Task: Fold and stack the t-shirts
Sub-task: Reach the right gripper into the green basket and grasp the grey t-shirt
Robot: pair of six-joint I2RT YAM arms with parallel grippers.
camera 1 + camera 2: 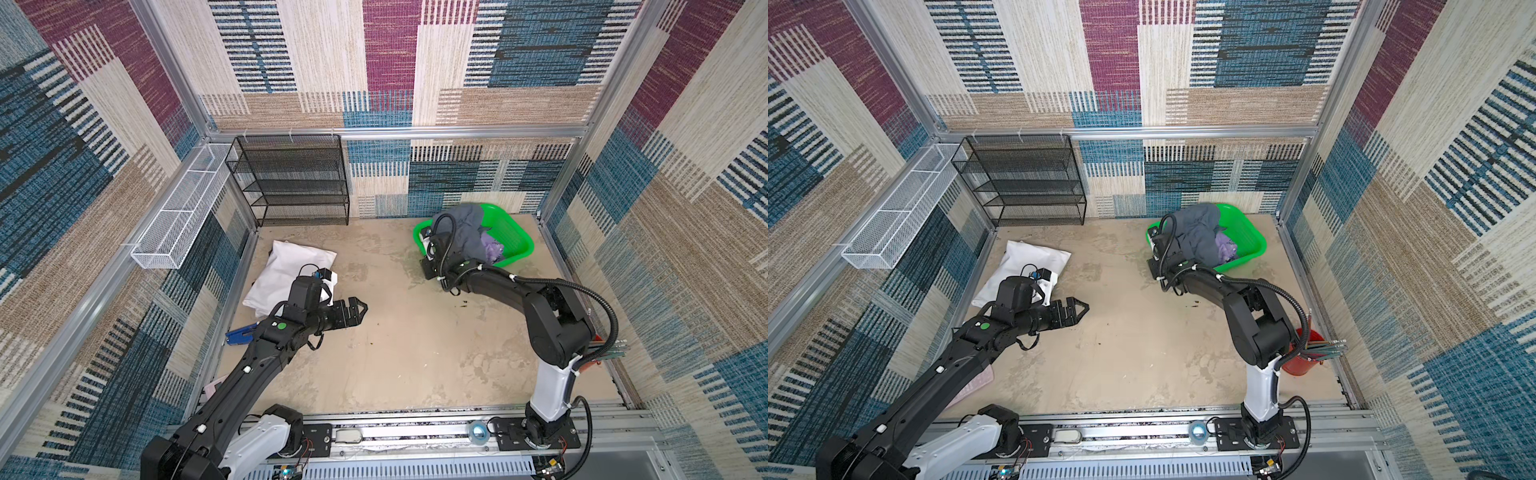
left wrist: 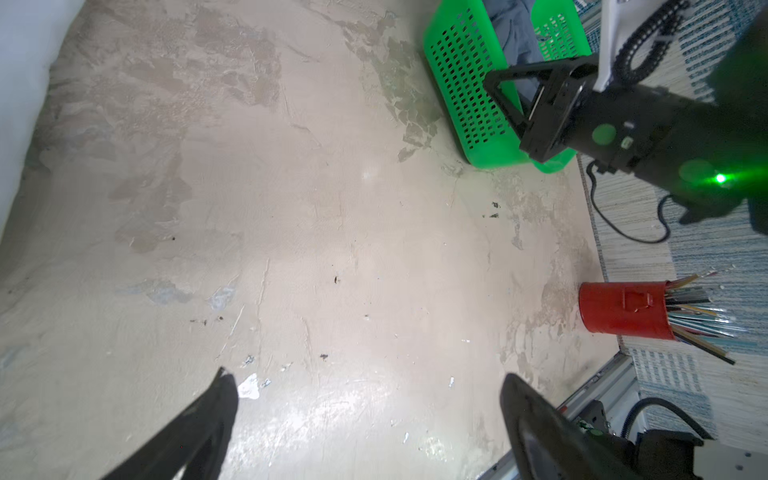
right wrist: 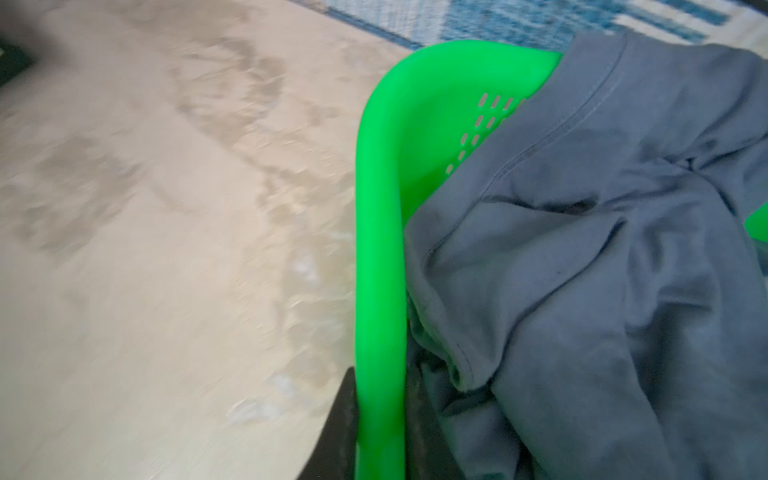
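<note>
"From above, what's on the table (image 1: 395, 340)?"

"One green basket (image 1: 519, 243) (image 1: 1252, 241) of perforated plastic sits in the far right corner of that mottled beige top. Both top views show two t-shirts heaped in it. The slate blue-grey one (image 1: 461, 232) (image 1: 1198, 237) is bunched up above the rim, and the lavender one (image 1: 492, 248) (image 1: 1226, 249) lies crumpled beside it."

"And the arms?"

"There are two. The right arm (image 1: 557, 320) is bent at the elbow, its wrist dipped to the basket's near left rim. The left gripper (image 1: 360, 309) hangs level over the table near the left edge, by a white cushion (image 1: 286, 262)."

"The left wrist camera?"

"Two black fingertips (image 2: 224, 399) spread wide over bare table. A red cup (image 2: 623, 307) of thin sticks is near the right edge."

"The right wrist one?"

"The right gripper (image 3: 380, 409) straddles the basket's smooth rim, one finger outside and one inside, pinched narrow onto the wall. Soft, wrinkled blue-grey cloth with a stitched hem lies against the inner finger."
</note>
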